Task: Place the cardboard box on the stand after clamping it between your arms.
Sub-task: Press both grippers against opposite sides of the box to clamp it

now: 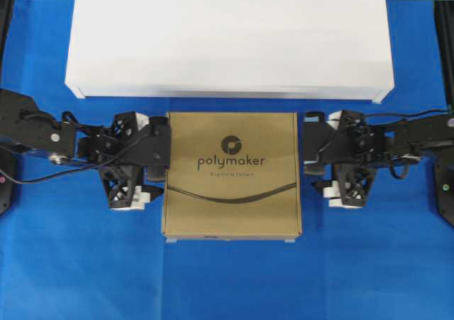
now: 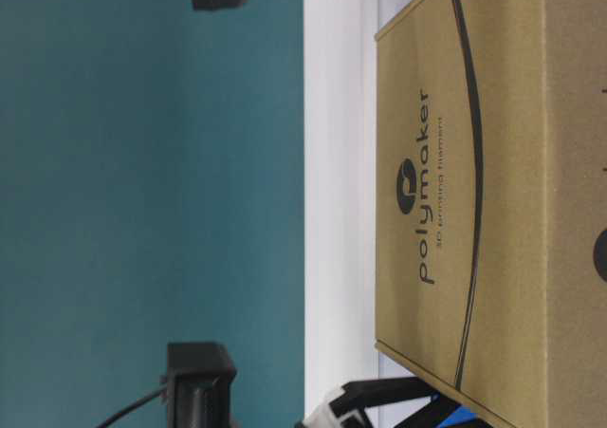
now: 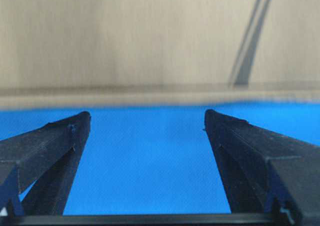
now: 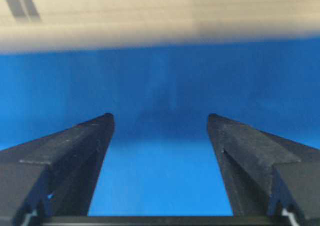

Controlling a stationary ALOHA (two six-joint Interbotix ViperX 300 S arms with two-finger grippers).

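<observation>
Flat brown cardboard box (image 1: 232,174) sits just before the low white stand (image 1: 228,36), left gripper (image 1: 157,172) and right gripper (image 1: 312,165) flanking it, fingers spread, ready to squeeze inward

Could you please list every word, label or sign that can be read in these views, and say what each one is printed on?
"polymaker": on the top face of the cardboard box, below its dark round logo.
"3D printing filament": small line under the brand name, legible only in the table-level view; blurred overhead.
The stand and both grippers carry no readable text.
</observation>
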